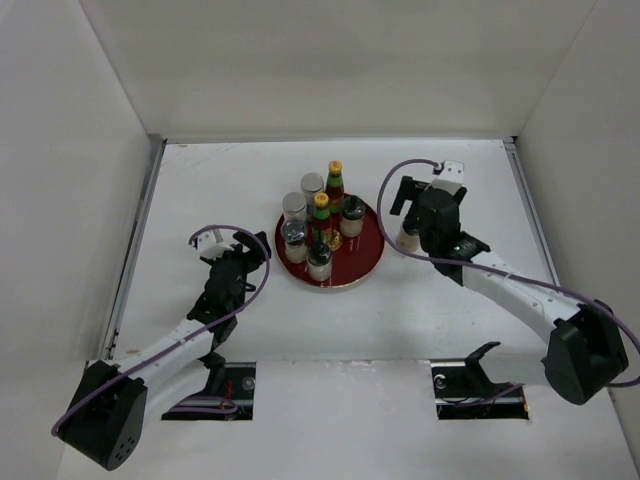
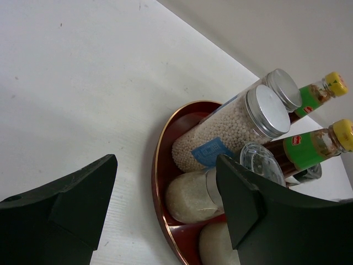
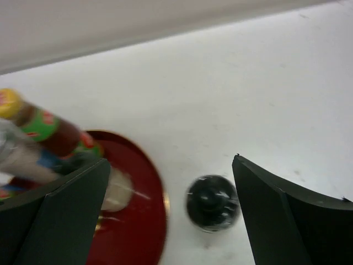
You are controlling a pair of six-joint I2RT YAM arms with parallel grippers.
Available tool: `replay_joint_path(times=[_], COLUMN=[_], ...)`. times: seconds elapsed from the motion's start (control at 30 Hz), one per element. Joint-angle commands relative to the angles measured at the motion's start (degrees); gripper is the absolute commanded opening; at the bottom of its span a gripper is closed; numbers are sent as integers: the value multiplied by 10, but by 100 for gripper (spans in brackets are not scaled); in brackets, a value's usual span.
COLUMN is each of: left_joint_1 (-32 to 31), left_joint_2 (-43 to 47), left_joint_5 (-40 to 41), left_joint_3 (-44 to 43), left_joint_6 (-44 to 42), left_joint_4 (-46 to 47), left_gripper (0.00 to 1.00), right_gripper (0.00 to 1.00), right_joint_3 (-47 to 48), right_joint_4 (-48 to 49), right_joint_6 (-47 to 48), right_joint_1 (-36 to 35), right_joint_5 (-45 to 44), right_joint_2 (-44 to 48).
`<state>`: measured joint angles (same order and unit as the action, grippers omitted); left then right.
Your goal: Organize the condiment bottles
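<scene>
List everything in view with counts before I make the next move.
plate: one, red, table centre
silver-capped shakers: two, pale contents, back left of plate
sauce bottles: two, dark red with green necks and yellow caps, back and middle of plate
black-topped shakers: three, pale, front, left and right of plate
loose shaker: one, black top, on table just right of plate
table: one, white
left gripper: open, empty, left of plate
right gripper: open, fingers above loose shaker

Glossy red plate (image 2: 158, 165), brushed metal caps (image 2: 268, 110), matt white table (image 2: 83, 83).
</scene>
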<state>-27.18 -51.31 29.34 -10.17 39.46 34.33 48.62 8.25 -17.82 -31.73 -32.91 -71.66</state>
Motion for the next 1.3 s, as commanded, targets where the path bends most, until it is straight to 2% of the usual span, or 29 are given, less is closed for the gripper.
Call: replay_joint_path(times=[0.0, 0.37, 0.5, 0.57, 0.67, 0.8, 0.87, 0.93, 0.97, 1.1, 1.27], left_joint_1=[-5, -5, -2, -6, -7, -6, -3, -3, -2, 0, 1], left_joint_2=[-2, 6, 5, 9, 7, 2, -3, -5, -5, -11, 7], left_joint_5=[0, 3, -2, 0, 4, 5, 8, 9, 9, 18, 33], left_joint_3=[0, 1, 0, 1, 0, -1, -5, -5, -5, -12, -13], left_joint_6=[2, -1, -2, -3, -4, -4, -4, -6, -10, -19, -26], left_joint_4=[29, 25, 24, 22, 25, 25, 26, 22, 22, 22, 2], left_gripper=[71, 71, 71, 71, 72, 79, 86, 98, 100, 100, 100], right_gripper=[100, 100, 88, 75, 61, 55, 55, 55, 55, 55, 56], right_joint_3=[-39, 3, 1, -4, -9, -15, -13, -12, -11, -1, 1], right_joint_4=[-36, -27, -27, -21, -14, -11, -17, -15, -14, -5, 62], right_joint_6=[-34, -40, -47, -44, -38, 7, 16, 18, 13, -22, -27], right_joint_1=[16, 25, 34, 31, 23, -25, -48, -75, -93, -137, -155], right_joint_5=[-39, -12, -12, -22, -54, -87, -84, -69, -52, -11, 35], right_joint_2=[-23, -119, -138, -132, -105, -41, -13, 1, 5, -24, -87])
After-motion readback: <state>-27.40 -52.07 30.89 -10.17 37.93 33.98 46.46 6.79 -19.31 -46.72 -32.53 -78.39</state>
